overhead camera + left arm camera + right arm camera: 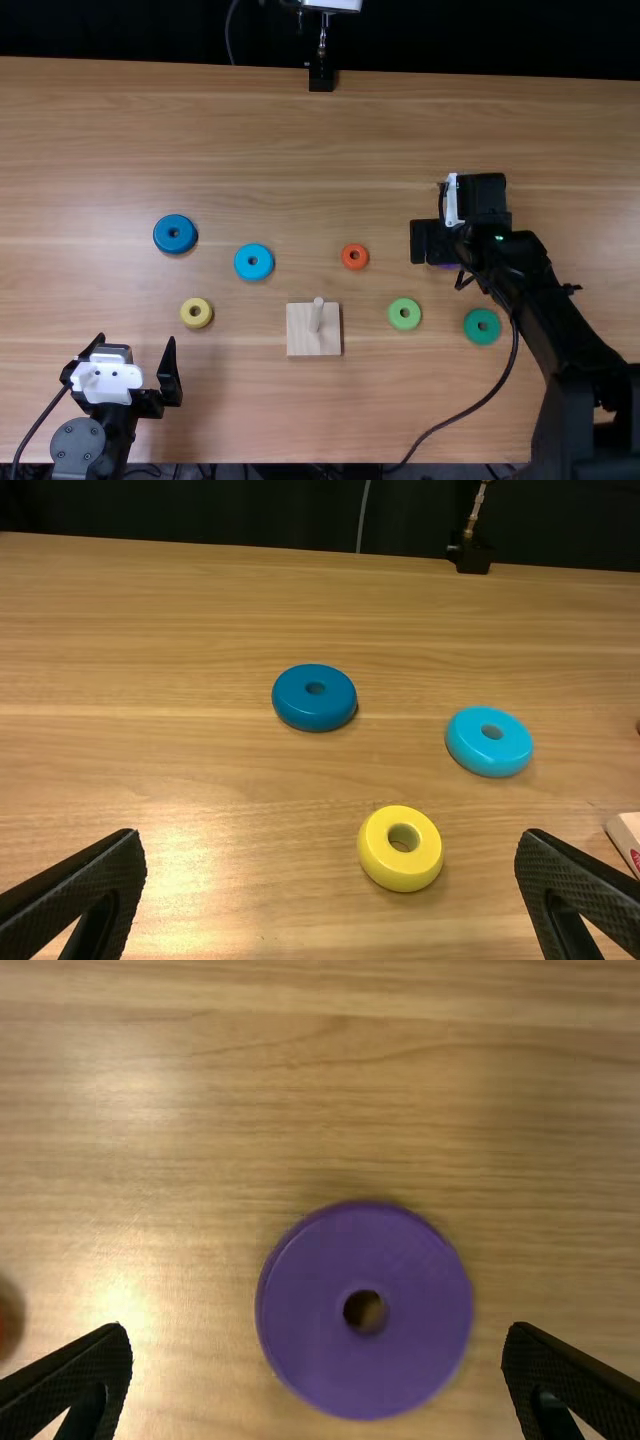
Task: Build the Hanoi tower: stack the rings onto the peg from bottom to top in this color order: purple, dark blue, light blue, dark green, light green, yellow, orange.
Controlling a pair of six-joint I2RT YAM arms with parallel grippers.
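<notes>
Hovering wide open and empty, right gripper (pixel 435 243) hangs over smooth, disc-shaped purple ring (pixel 305 1325) on table; left gripper (pixel 136 340) spread, empty; cylindrical peg (pixel 317 316) upright on square wooden base (pixel 313 345).

We can read no words, numbers or signs; we see a small red mark (pixel 635 859), too cut off to make out, on the pale, square wooden peg base (pixel 300 343).

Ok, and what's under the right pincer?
Under the right pincer there's a purple ring, flat on the table. In the top view it's mostly covered, with just a purple sliver peeking out. Whatever is beneath the ring itself is hidden.
</notes>
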